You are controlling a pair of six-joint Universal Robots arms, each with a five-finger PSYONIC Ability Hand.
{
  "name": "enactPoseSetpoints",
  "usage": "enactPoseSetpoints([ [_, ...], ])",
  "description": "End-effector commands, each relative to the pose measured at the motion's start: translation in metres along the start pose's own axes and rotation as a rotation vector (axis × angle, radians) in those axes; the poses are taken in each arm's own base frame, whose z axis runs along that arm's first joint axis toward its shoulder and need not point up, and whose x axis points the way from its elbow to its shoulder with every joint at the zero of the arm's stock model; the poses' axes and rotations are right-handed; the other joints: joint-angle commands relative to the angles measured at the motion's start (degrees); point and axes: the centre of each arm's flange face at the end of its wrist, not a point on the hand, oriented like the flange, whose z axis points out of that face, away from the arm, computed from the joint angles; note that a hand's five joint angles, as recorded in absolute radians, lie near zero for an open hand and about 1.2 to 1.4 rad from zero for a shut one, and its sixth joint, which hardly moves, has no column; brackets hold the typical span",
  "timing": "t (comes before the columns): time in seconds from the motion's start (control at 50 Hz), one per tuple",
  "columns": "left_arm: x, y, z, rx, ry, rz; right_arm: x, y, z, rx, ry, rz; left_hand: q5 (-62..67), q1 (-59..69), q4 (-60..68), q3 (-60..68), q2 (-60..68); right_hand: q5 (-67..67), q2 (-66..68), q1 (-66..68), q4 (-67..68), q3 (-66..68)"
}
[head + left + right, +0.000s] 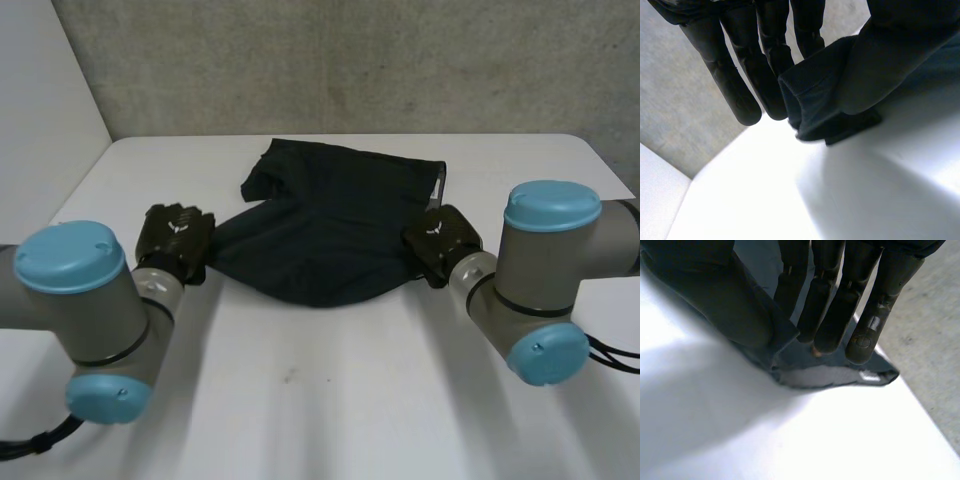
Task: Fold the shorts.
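Observation:
Dark shorts [330, 220] lie crumpled on the white table [320, 400], sagging toward me between my two hands. My left hand [178, 238] is at the cloth's left edge. In the left wrist view its thumb presses a folded bit of the shorts [815, 95] against its straight fingers [765, 60]. My right hand [440, 243] is at the cloth's right edge. In the right wrist view the thumb and fingers [825, 305] pinch a corner of the shorts [840, 375] just above the table.
A grey concrete wall [350, 60] stands behind the table's far edge. A white panel [40, 100] borders the table at the left. Bare tabletop lies in front of the shorts, between my arms.

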Motion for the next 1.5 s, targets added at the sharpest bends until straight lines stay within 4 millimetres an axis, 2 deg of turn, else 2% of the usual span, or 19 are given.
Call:
enactPoseSetpoints([
  [0.02,-0.017,-0.010,-0.042,-0.098,0.033,0.034,0.009,-0.019,-0.046,-0.070,-0.065,-0.004,15.46,14.26,11.48,11.78,11.39,12.81,12.32,24.12,11.94,11.73],
  [0.14,-0.020,-0.016,-0.084,-0.165,0.128,0.052,0.001,-0.015,-0.086,-0.200,-0.179,-0.080,15.46,14.26,11.48,11.78,11.39,12.81,12.32,24.12,11.94,11.73],
  [0.44,-0.010,0.002,-0.170,-0.427,0.356,0.146,-0.011,0.001,-0.178,-0.379,-0.374,-0.269,15.46,14.26,11.48,11.78,11.39,12.81,12.32,24.12,11.94,11.73],
  [0.56,-0.014,-0.013,-0.185,-0.371,0.386,0.245,-0.007,-0.007,-0.189,-0.360,-0.382,-0.273,15.46,14.26,11.48,11.78,11.39,12.81,12.32,24.12,11.94,11.73],
  [0.66,-0.016,-0.035,-0.152,-0.187,0.292,0.258,0.013,-0.014,-0.170,-0.291,-0.282,-0.229,15.46,14.26,11.48,11.78,11.39,12.81,12.32,24.12,11.94,11.73],
  [0.74,-0.014,-0.057,-0.094,-0.005,0.179,0.241,0.032,-0.009,-0.129,-0.266,-0.174,-0.131,15.46,14.26,11.48,11.78,11.39,12.81,12.32,24.12,11.94,11.73],
  [0.8,-0.009,-0.064,-0.063,0.059,0.139,0.235,0.038,-0.009,-0.111,-0.255,-0.137,-0.108,15.46,14.26,11.48,11.78,11.39,12.81,12.32,24.12,11.94,11.73],
  [0.82,-0.004,-0.069,-0.043,0.091,0.115,0.230,0.043,-0.011,-0.102,-0.242,-0.109,-0.104,15.46,14.26,11.48,11.78,11.39,12.81,12.32,24.12,11.94,11.73],
  [0.88,0.008,-0.075,-0.015,0.130,0.092,0.230,0.052,-0.014,-0.084,-0.213,-0.048,-0.108,15.46,14.26,11.48,11.78,11.39,12.81,12.32,24.12,11.94,11.73],
  [0.9,0.017,-0.077,0.002,0.144,0.080,0.227,0.058,-0.015,-0.070,-0.197,-0.008,-0.106,15.46,14.26,11.48,11.78,11.39,12.81,12.32,24.12,11.94,11.73],
  [1.02,0.043,-0.074,0.075,0.182,0.006,0.199,0.078,-0.008,-0.015,-0.145,0.159,-0.102,15.46,14.26,11.48,11.78,11.39,12.81,12.32,24.12,11.94,11.73],
  [1.14,0.058,-0.067,0.121,0.257,-0.038,0.178,0.083,0.012,0.029,-0.154,0.257,-0.119,15.46,14.26,11.48,11.78,11.39,12.81,12.32,24.12,11.94,11.73],
  [1.24,0.070,-0.061,0.142,0.314,-0.061,0.171,0.081,0.025,0.052,-0.140,0.296,-0.117,11.82,10.62,7.83,8.14,7.75,12.81,12.32,24.12,11.94,11.73],
  [1.26,0.073,-0.059,0.143,0.317,-0.059,0.169,0.080,0.026,0.054,-0.134,0.303,-0.116,-1.04,-2.24,-5.03,-4.72,-5.11,2.04,1.55,13.35,1.17,0.96],
  [1.28,0.082,-0.057,0.143,0.321,-0.047,0.171,0.081,0.027,0.057,-0.122,0.323,-0.110,-35.14,-36.34,-39.13,-38.82,-39.21,-32.53,-33.03,-21.23,-33.41,-33.62],
  [1.3,0.087,-0.056,0.142,0.323,-0.039,0.173,0.083,0.027,0.058,-0.116,0.338,-0.105,-51.80,-53.00,-55.79,-55.48,-55.87,-48.37,-48.86,-37.06,-49.24,-49.45],
  [1.32,0.091,-0.057,0.140,0.329,-0.031,0.173,0.084,0.025,0.057,-0.110,0.354,-0.101,-54.54,-55.74,-58.52,-58.22,-58.61,-57.19,-57.68,-45.88,-58.06,-58.27],
  [1.42,0.103,-0.061,0.130,0.329,-0.005,0.161,0.110,-0.007,0.034,-0.016,0.446,-0.023,-54.54,-55.74,-58.52,-58.22,-58.61,-57.19,-57.68,-45.88,-58.06,-58.27],
  [1.5,0.085,-0.087,0.116,0.340,-0.011,0.127,0.118,-0.031,0.005,0.059,0.430,0.064,-54.54,-55.74,-58.52,-58.22,-58.61,-57.19,-57.68,-45.88,-58.06,-58.27],
])
